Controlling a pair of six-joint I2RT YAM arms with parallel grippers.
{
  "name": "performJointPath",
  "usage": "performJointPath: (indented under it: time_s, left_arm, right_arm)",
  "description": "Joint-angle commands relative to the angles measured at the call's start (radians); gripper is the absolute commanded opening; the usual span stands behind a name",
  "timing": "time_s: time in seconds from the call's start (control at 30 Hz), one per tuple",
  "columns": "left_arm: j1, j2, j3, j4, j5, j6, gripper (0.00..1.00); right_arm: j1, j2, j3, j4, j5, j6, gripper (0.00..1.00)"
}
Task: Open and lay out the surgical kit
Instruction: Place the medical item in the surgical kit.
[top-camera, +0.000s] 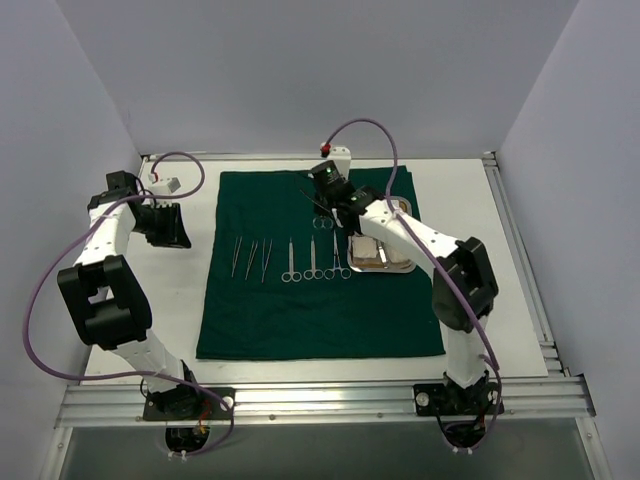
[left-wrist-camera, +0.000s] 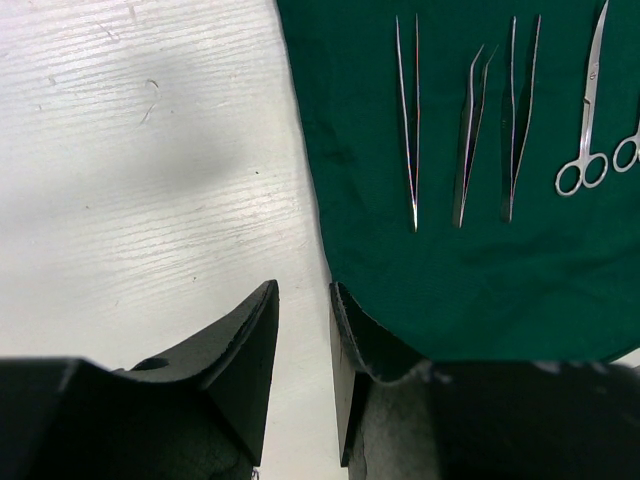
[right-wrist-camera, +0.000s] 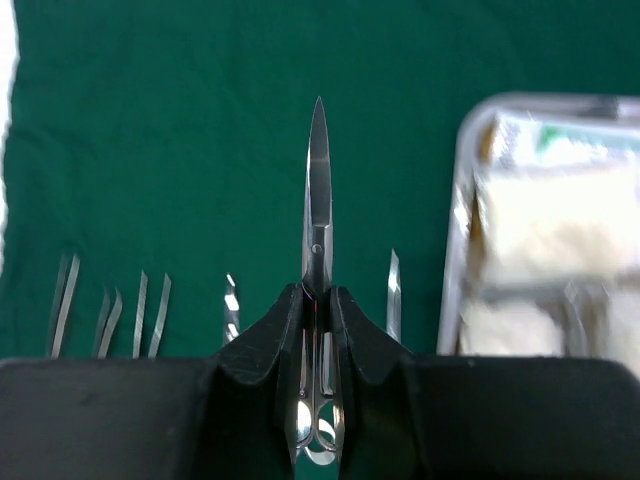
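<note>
Table (top-camera: 180, 300), green drape (top-camera: 320, 320): forceps row (top-camera: 251, 258), tray (right-wrist-camera: 462, 200); right gripper (right-wrist-camera: 317, 300) clamps scissors (right-wrist-camera: 318, 190).

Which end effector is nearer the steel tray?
Right. The right end effector, holding scissors, is over the green cloth beside the steel tray; the left end effector is by the cloth's opposite edge.

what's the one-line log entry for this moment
right tool: shut on scissors, over drape | left tool: open, empty, by drape edge | tray: gauze inside
</note>
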Motion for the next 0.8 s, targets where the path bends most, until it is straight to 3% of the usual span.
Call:
performJointPath:
  time_s: [0.0, 0.33, 0.77]
  left_arm:
    - [0.009, -0.048, 0.005, -0.007, 0.026, 0.011, 0.36]
    - [0.009, -0.049, 0.008, -0.012, 0.026, 0.008, 0.36]
    - [0.009, -0.031, 0.000, -0.003, 0.023, 0.009, 0.36]
  right_arm:
    - [-0.017, 0.120, 0.144, -0.017, -0.007, -0.061, 0.00]
    - [-0.077, 0.477, 0.528, -0.044, -0.102, -0.078, 0.00]
    - [-0.089, 0.599, 0.565, -0.005, -0.126, -0.026, 0.00]
